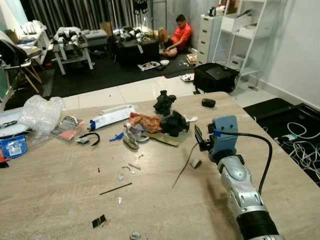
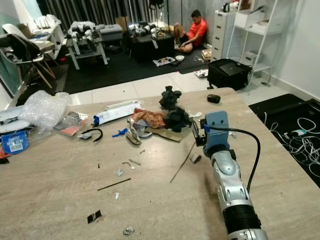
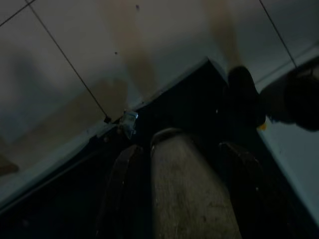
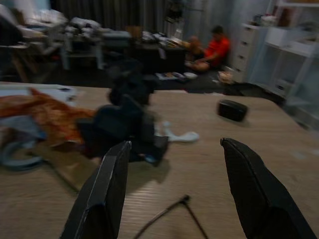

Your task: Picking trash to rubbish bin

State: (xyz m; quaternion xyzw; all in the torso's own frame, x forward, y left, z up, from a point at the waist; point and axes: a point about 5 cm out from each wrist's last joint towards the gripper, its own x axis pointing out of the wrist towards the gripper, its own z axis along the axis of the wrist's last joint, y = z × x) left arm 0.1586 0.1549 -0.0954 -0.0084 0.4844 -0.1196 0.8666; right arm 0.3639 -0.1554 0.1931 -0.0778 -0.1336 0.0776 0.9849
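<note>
Trash lies in a heap at the table's middle: a black crumpled lump [image 1: 174, 123], an orange wrapper [image 1: 145, 121], a second black lump [image 1: 164, 102] behind, and a white scrap [image 1: 191, 119]. A thin black stick [image 1: 184, 165] and a small grey piece [image 1: 195, 163] lie closer to me. My right gripper [image 1: 199, 139] reaches over the table just right of the heap, open, with nothing between its fingers [image 4: 107, 189]. The black lump [image 4: 124, 127] sits ahead of them. My left gripper [image 3: 179, 149] moves in the dark above the floor, fingers apart.
A white package [image 1: 112, 116], bubble wrap [image 1: 40, 112], a blue-labelled pack [image 1: 14, 146] and small scraps [image 1: 116, 188] lie on the left of the wooden table [image 1: 60, 200]. A small black case [image 1: 208, 103] sits far right. A person [image 1: 179, 35] sits on the floor behind; cables [image 1: 300, 142] lie right.
</note>
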